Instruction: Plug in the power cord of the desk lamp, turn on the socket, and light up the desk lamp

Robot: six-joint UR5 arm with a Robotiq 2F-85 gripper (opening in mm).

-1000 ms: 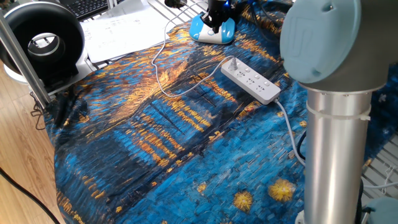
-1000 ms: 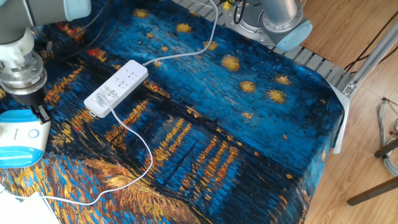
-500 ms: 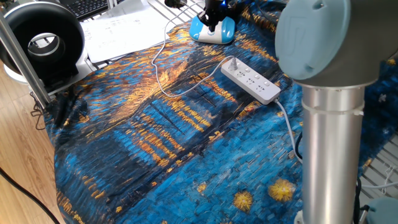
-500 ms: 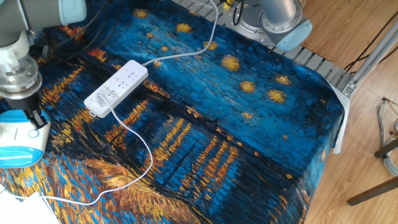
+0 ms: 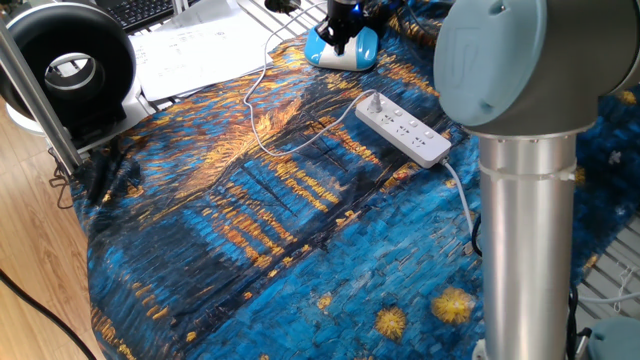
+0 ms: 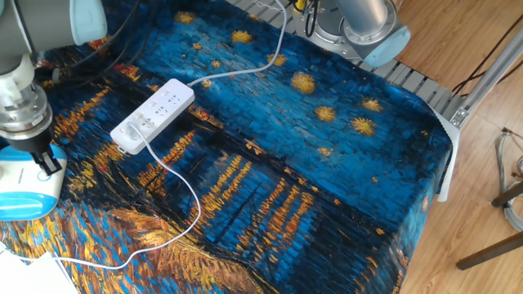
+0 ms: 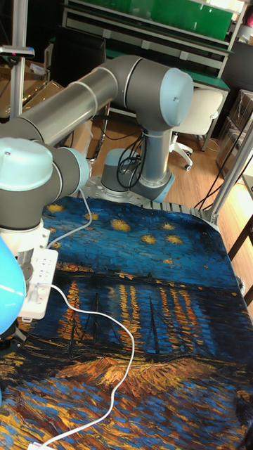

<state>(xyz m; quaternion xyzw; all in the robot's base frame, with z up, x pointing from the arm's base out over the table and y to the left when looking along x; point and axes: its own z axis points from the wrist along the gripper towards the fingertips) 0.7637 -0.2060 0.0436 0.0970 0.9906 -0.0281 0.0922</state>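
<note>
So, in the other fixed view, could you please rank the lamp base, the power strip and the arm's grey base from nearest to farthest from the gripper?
1. Lamp base, right under the gripper, far left.
2. Power strip, to its right.
3. Arm's grey base, top right.

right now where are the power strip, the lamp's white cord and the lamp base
power strip (image 6: 153,115), the other fixed view, middle of its top face
power cord (image 6: 193,193), the other fixed view, its bend on the cloth
lamp base (image 6: 24,189), the other fixed view, white top

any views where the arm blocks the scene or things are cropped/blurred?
One fixed view: the arm's elbow looms large and soft at right. Tall fixed view: the arm hides most of the socket. The other fixed view: the lamp base is cropped at the left edge.
</note>
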